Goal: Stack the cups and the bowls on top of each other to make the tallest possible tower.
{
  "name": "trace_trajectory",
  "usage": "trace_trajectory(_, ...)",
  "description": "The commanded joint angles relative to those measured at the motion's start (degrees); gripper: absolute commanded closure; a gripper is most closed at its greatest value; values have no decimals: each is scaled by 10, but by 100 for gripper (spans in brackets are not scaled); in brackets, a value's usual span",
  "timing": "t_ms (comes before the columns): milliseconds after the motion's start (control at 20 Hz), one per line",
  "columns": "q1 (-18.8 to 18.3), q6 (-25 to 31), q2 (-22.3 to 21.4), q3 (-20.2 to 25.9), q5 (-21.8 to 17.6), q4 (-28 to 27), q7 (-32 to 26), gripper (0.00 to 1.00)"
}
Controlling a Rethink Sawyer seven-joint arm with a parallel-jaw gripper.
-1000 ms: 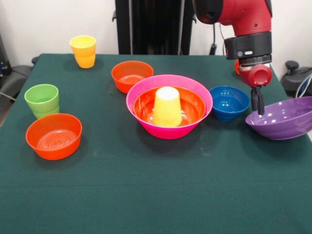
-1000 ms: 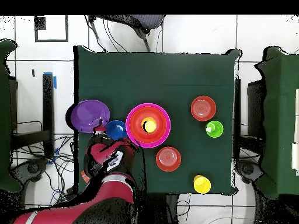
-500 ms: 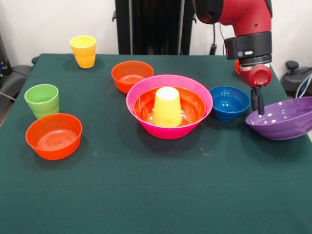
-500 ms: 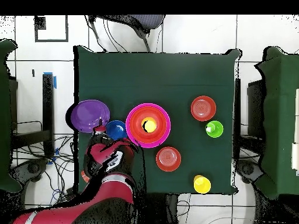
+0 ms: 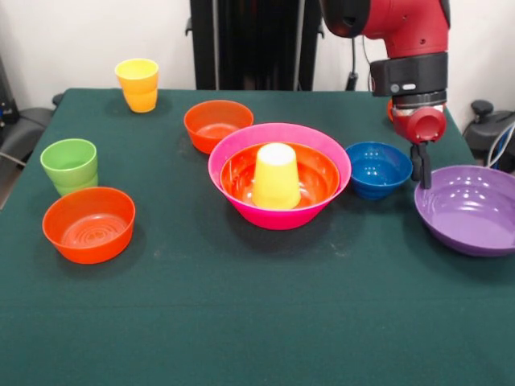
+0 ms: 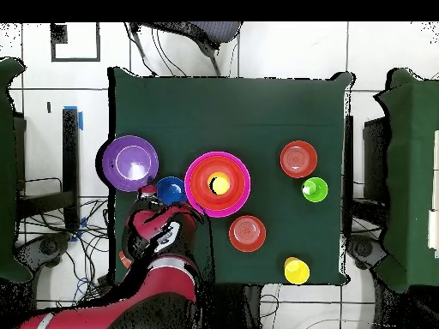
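On the green worktop [image 5: 241,322], a small orange bowl [image 5: 88,224] and green cup [image 5: 69,166] sit near the left edge. The tower [image 5: 279,174], a pink bowl holding an orange bowl and an upturned yellow cup, stands mid-worktop. Beside the blue bowl [image 5: 377,169], the pincer [image 5: 419,167] hangs at the rim of the purple bowl [image 5: 471,209] resting at the right edge; it is open, not clenched.

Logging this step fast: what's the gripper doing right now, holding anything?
Gripper: open; it sits at the rim of the large glossy purple plastic bowl.
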Motion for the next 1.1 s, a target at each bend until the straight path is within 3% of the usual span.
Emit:
trace_trajectory(50,-5,97,-11,48,-4,-12,95,0)
trace_trajectory(600,-10,92,-10,55,-13,-5,99,0)
trace_trajectory(850,11,85,62,50,-4,-41,96,0)
trace_trajectory(1100,8,67,91,54,-17,-51,93,0)
